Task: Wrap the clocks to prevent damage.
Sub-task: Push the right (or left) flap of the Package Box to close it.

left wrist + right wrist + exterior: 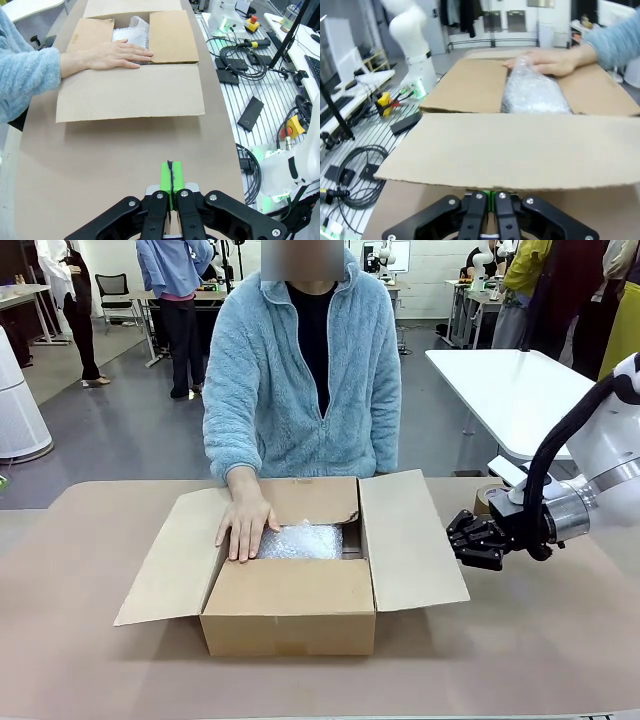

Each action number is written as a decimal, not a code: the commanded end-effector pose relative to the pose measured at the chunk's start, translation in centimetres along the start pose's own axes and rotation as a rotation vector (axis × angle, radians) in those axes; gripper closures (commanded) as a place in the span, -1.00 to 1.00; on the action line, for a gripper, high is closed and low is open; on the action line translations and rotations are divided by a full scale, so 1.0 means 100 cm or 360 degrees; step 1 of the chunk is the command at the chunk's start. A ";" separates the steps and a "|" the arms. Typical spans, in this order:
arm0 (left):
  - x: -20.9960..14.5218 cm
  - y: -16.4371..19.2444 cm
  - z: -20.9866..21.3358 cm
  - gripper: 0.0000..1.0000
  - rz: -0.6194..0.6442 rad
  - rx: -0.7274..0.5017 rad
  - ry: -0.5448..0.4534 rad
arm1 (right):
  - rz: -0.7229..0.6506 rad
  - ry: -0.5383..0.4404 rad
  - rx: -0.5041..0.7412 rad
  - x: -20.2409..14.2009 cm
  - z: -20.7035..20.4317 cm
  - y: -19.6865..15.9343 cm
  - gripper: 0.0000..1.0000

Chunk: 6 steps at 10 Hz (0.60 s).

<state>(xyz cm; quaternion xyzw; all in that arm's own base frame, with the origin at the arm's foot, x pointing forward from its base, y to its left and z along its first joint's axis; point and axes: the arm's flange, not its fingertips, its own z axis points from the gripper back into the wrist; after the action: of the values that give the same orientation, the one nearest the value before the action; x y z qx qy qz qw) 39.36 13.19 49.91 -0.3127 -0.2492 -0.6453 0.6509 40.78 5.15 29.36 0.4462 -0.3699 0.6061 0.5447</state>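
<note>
Here, a hand [243, 525] rests on the wrapped clocks [303, 540] in the carton [290, 615]; both arms' jaws pressed together, empty. Risk: the right jaws catching the flap [410, 540].

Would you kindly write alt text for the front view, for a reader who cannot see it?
A person's hand lies palm down in an open cardboard carton, against the bubble-wrapped clocks. The shut right gripper hovers to the carton's right.
</note>
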 end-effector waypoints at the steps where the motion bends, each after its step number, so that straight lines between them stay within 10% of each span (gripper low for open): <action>1: 0.002 0.000 0.001 0.99 0.0009 0.0028 -0.0009 | 0.0238 0.0002 0.0081 0.004 -0.006 0.005 0.97; 6: 0.002 0.000 0.001 0.99 0.0009 0.0028 -0.0009 | 0.0383 -0.0119 0.0057 0.029 -0.015 -0.004 0.97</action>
<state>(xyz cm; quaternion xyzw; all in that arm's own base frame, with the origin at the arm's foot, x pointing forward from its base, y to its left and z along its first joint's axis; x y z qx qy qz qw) 39.36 13.18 49.91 -0.3127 -0.2491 -0.6454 0.6509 40.82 7.18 32.07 0.4265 -0.4094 0.6640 0.4578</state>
